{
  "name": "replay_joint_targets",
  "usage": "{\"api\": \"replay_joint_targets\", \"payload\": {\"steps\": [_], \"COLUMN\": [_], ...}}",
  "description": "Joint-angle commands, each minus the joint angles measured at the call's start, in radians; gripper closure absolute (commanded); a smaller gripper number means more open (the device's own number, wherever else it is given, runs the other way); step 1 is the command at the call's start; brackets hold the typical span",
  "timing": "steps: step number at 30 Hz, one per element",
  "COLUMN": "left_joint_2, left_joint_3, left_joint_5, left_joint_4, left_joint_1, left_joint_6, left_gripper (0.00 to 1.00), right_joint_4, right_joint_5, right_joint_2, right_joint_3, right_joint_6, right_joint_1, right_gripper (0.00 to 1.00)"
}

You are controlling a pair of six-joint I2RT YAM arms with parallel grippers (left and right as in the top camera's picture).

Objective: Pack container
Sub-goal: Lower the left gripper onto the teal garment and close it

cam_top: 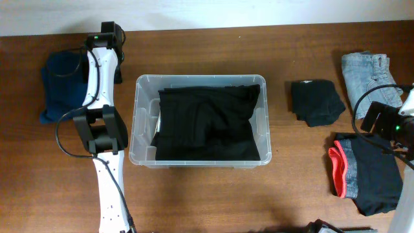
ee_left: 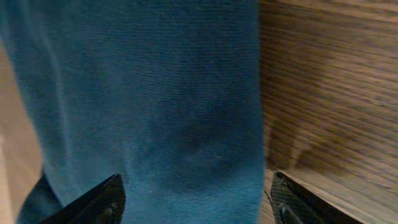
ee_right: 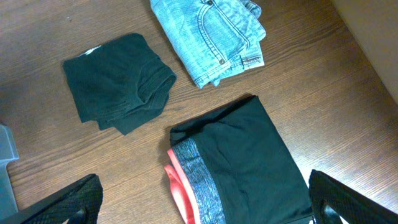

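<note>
The clear plastic container stands in the middle of the table with a black garment folded inside it. My left arm reaches to the far left over a folded blue garment. In the left wrist view my left gripper is open just above that blue garment, one finger over the cloth and the other over bare wood. My right gripper is open above black shorts with a pink and grey waistband, holding nothing.
A small folded black garment lies right of the container, and folded light jeans sit at the far right. The black shorts lie near the right front. The right arm hangs over them.
</note>
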Motion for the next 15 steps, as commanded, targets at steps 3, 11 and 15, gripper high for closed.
{"api": "replay_joint_targets", "payload": {"steps": [3,11,15], "left_joint_2": [0.028,0.048,0.064], "left_joint_3": [0.015,0.015,0.014], "left_joint_5": [-0.045,-0.057,-0.101], "left_joint_4": [0.0,-0.008,-0.011], "left_joint_1": [0.014,0.037,0.038], "left_joint_6": [-0.016,-0.014,-0.012], "left_gripper": [0.25,0.25,0.25], "right_joint_4": [0.003,0.003,0.003], "right_joint_5": [-0.002,-0.002,-0.002], "right_joint_2": [-0.004,-0.003,-0.004], "right_joint_3": [0.01,0.01,0.01], "right_joint_6": [0.009,0.008,0.008], "right_joint_1": [-0.003,-0.003,-0.003], "right_gripper": [0.02,0.02,0.02]}}
